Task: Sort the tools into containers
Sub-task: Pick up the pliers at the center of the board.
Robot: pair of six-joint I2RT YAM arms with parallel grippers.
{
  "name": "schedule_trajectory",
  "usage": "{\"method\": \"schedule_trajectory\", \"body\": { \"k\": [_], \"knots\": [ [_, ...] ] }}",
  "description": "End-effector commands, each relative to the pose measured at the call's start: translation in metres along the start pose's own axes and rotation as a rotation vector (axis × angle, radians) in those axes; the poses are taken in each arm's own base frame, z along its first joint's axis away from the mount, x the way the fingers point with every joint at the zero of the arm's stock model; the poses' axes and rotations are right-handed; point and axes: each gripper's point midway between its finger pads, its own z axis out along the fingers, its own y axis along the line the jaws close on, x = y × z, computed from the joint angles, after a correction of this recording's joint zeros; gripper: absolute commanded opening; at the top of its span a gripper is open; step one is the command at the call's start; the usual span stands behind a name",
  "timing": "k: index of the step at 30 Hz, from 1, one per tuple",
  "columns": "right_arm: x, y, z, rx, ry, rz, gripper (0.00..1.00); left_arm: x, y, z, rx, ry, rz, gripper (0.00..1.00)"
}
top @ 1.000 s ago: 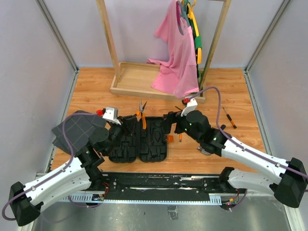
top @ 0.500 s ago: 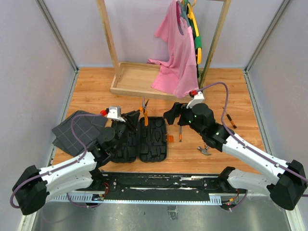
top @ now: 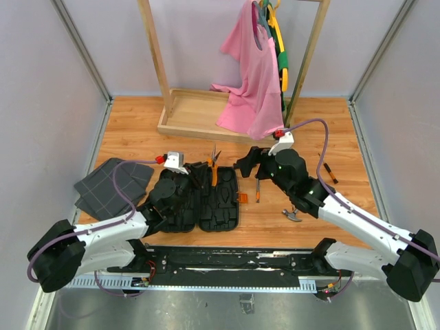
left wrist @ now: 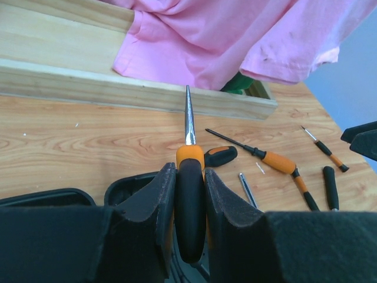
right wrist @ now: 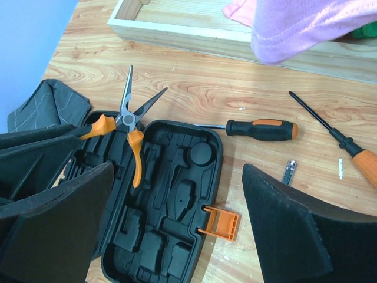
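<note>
Two arms meet over the black plastic hinged tool case (top: 218, 206), which lies open and flat on the wooden bench (top: 137, 130) (moulded slots up, small orange latch (right wrist: 219, 224) sticking out on its right edge). Your left fingers (left wrist: 158, 209) are pinched narrow on one black-and-orange handle of the long-nose pliers (right wrist: 126, 121). They hold the pliers over the far end of the case, near the hinge line. The steel tips are spread and point toward the pale wooden tray (top: 199, 132) under the pink shirt (top: 251, 82). The free handle hangs across the case's right half; you cannot tell whether it touches the plastic. Your right fingers (right wrist: 288, 230) stand wide apart with nothing between them, poised above the latch side of the case. Just beyond the case lie a stubby black-and-orange screwdriver (right wrist: 259, 128) and a long-shafted orange-handled screwdriver (right wrist: 344, 140). The steel-headed claw hammer (top: 292, 215) lies beside the right forearm. The dark grey grid-patterned fabric (top: 110, 185) lies left of the case.
</note>
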Motion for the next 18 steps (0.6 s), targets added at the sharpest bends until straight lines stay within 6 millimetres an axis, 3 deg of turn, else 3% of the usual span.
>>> {"method": "schedule_trajectory", "body": {
  "k": [1, 9, 18],
  "knots": [
    [-0.004, -0.009, -0.003, 0.020, -0.026, -0.019, 0.91, -0.013, -0.011, 0.005, 0.036, -0.058, -0.029, 0.00],
    [0.005, -0.020, -0.009, 0.031, -0.047, -0.017, 0.91, 0.012, -0.014, 0.016, 0.043, 0.009, -0.004, 0.00],
    [0.015, -0.027, -0.003, 0.038, -0.087, 0.058, 0.93, 0.004, -0.017, 0.014, 0.055, -0.008, -0.005, 0.01]
  ]
}}
